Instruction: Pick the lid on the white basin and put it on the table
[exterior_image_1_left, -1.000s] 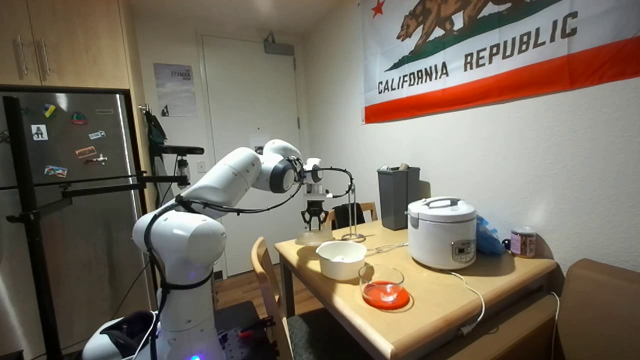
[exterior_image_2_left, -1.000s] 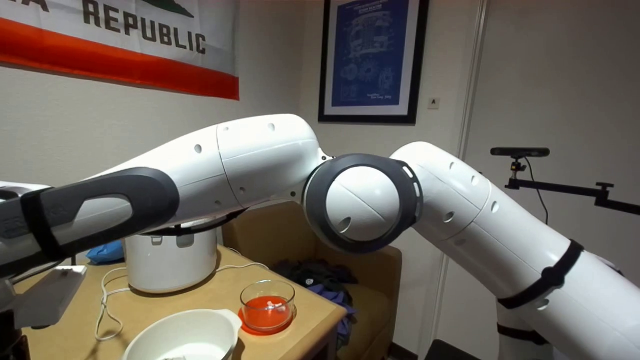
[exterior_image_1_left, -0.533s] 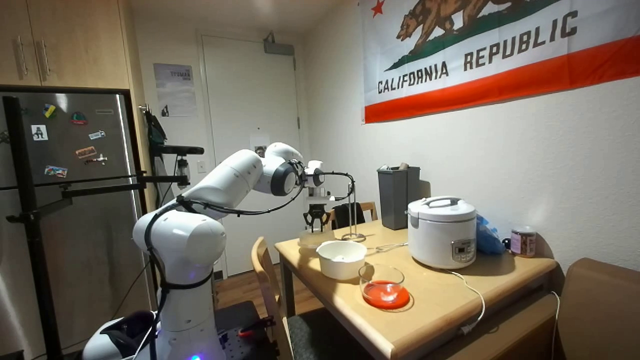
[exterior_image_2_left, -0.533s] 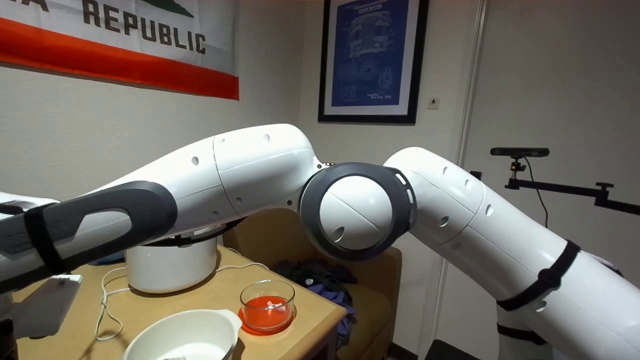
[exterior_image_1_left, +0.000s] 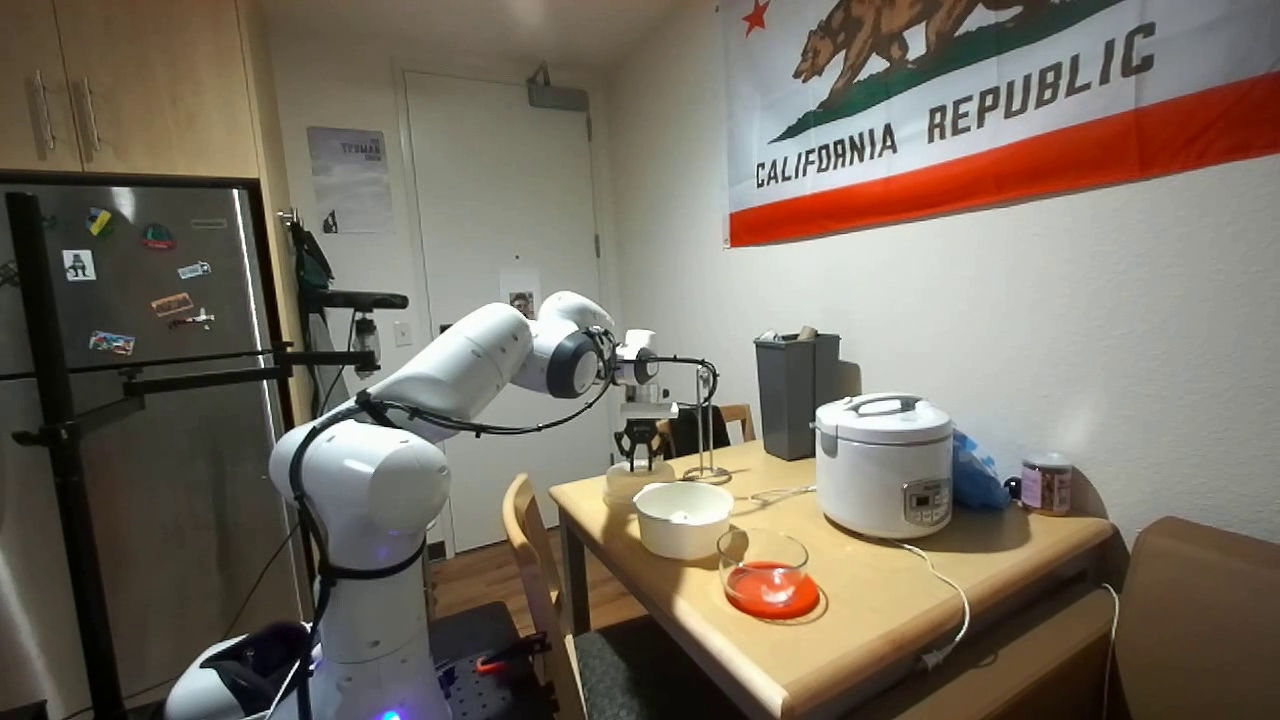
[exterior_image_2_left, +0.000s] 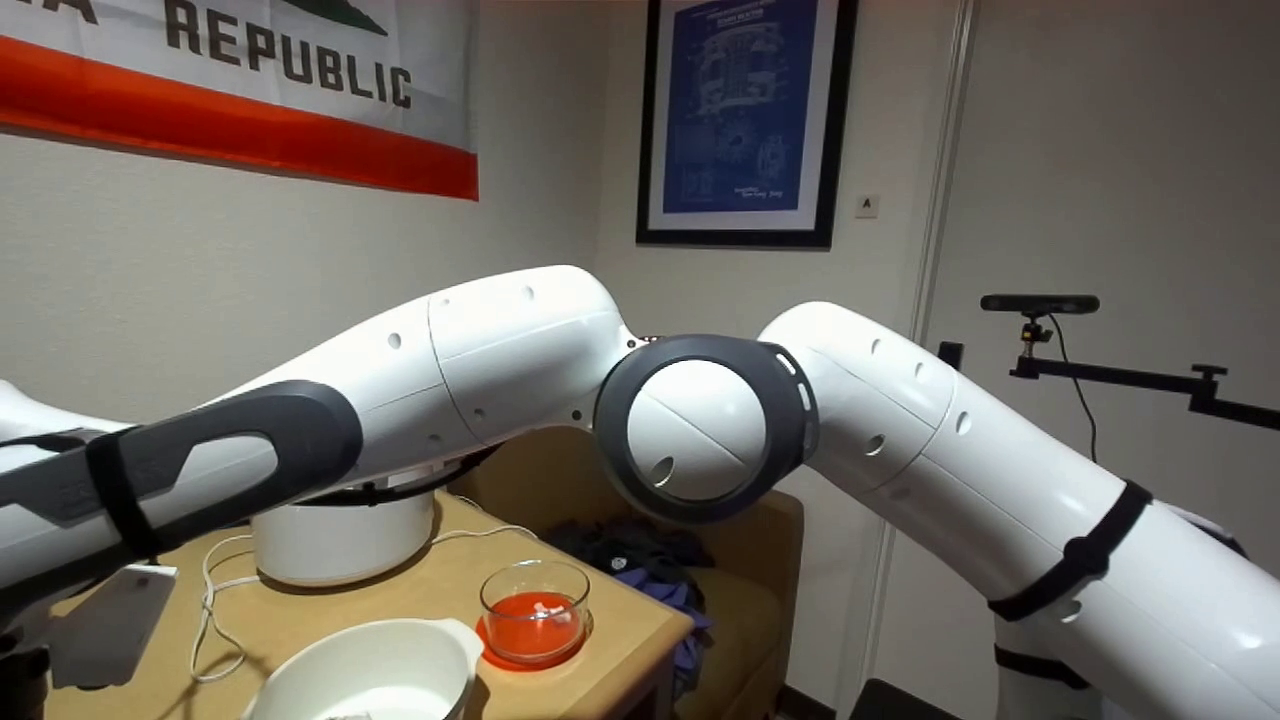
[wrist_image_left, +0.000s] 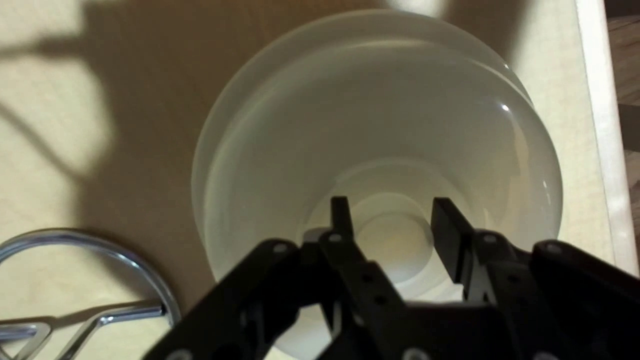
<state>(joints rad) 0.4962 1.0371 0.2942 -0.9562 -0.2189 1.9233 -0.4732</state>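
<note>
The lid (exterior_image_1_left: 638, 487), a translucent dome, hangs under my gripper (exterior_image_1_left: 641, 466) at the far-left corner of the table (exterior_image_1_left: 860, 590). In the wrist view the lid (wrist_image_left: 380, 115) fills the middle, and its round knob sits between the two fingertips of my gripper (wrist_image_left: 391, 205). The gripper is shut on the lid. The lid is low over the tabletop; I cannot tell whether it touches. The white basin (exterior_image_1_left: 684, 535) stands uncovered beside the lid; its inside shows in an exterior view (exterior_image_2_left: 390, 655). The lid is out of view there.
A metal wire stand (exterior_image_1_left: 707, 474) is close to the lid; its ring shows in the wrist view (wrist_image_left: 75, 235). A glass bowl (exterior_image_1_left: 765, 548) on an orange-red disc (exterior_image_1_left: 795, 600), a rice cooker (exterior_image_1_left: 870, 480) and a grey bin (exterior_image_1_left: 788, 405) stand on the table. The table edge (wrist_image_left: 600, 150) runs near the lid.
My gripper and the lid have moved together a little to the right and down in an exterior view. The arm has lowered. The basin has not moved.
</note>
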